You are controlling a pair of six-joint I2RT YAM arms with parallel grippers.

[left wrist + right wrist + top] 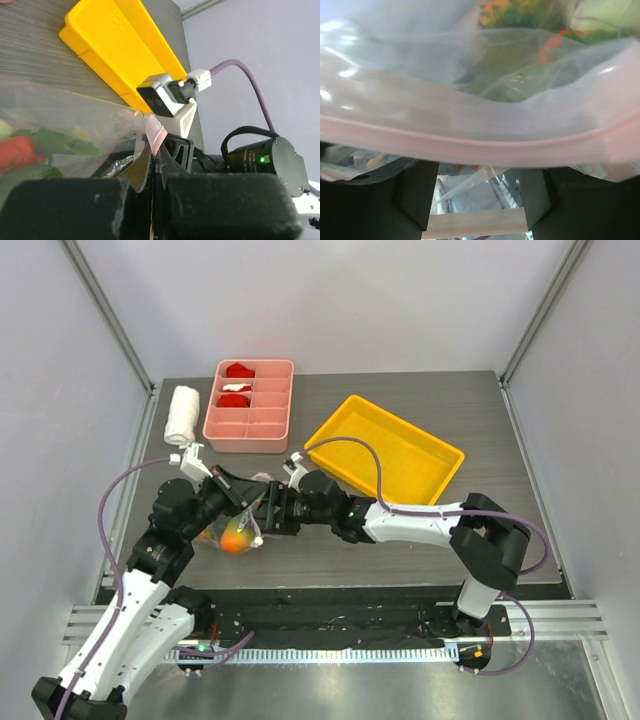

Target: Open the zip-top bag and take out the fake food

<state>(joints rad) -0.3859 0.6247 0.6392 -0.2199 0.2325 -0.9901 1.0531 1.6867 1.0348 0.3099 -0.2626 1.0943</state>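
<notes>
The zip-top bag (240,525) hangs above the table between my two grippers, with the fake food bunched in its bottom; an orange-green piece (236,539) shows through. My left gripper (228,498) is shut on the bag's pale pink zip strip (155,131). In the left wrist view the jaws (155,152) pinch the strip, and red and green pieces (30,147) show through the plastic. My right gripper (274,508) faces the bag from the right. In the right wrist view its fingers (415,192) stand apart and the pink strip (470,142) runs across in front of them.
A yellow tray (385,448) lies at the back right, close behind the right arm; it also shows in the left wrist view (120,55). A pink divided tray (248,420) with red-and-white pieces stands at the back. A rolled white towel (183,413) lies left of it.
</notes>
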